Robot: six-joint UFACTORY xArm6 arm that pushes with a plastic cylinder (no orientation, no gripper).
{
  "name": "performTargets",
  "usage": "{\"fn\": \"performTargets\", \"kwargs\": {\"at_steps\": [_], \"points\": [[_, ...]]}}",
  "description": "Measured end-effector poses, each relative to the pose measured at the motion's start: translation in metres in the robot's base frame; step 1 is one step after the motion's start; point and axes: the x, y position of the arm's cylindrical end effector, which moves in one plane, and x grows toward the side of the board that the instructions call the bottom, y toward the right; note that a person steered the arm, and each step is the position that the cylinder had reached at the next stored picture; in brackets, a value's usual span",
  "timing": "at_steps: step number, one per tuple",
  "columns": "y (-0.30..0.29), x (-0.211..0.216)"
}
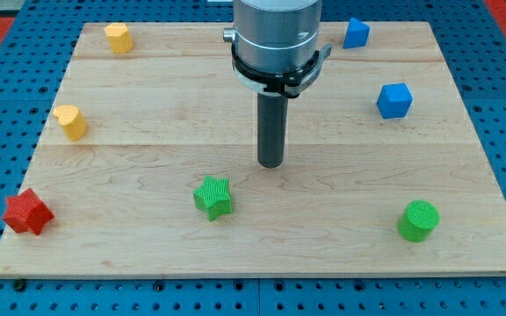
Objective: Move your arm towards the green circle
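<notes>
My tip [271, 164] sits near the board's centre, touching no block. Target, the green circle [418, 220], is near the bottom-right corner of the wooden board [148, 132], well apart from the tip, down and to the view's right. Risks, as I judge them: path to it looks clear, but overshoot would knock the circle toward the bottom edge or off the corner, since it's already close to both. Drifting left instead would clip the green star [213, 197], which lies just down-left of the tip and is the same colour, so easy to mistake for the target. The blue cube [394, 100] by the right edge only matters if the approach swings high. No claw here: just a plain rod, nothing to open or close, holding nothing & touching only the board surface, if that.
</notes>
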Motion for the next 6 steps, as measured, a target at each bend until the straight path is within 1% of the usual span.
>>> {"fn": "performTargets", "kwargs": {"at_steps": [4,5,6], "points": [[0.001,-0.007],[0.017,0.001],[0.048,0.046]]}}
